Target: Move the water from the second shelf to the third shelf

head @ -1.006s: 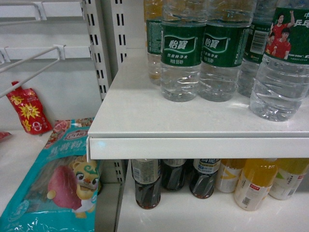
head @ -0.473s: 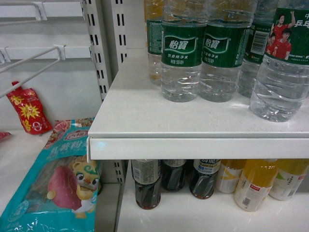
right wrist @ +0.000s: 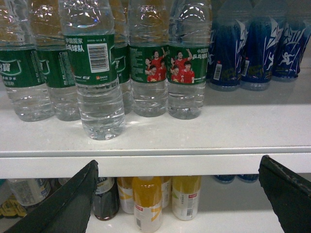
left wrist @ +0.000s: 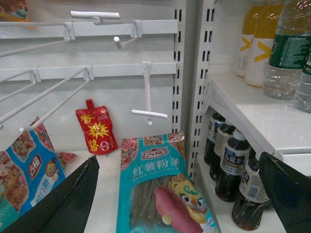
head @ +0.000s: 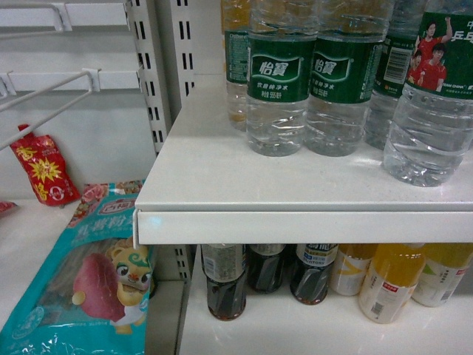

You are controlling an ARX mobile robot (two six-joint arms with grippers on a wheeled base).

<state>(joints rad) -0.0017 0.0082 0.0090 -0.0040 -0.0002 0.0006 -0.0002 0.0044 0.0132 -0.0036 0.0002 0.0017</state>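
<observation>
Left gripper spread wide, nothing in it, facing snack bags and dark bottles on the lower shelf. Water bottles stand on the upper shelf; one sits forward of the row. Right gripper open and bare, level with the shelf edge. I'd raise it, centre on the forward bottle's label band, keep clear of neighbours
</observation>
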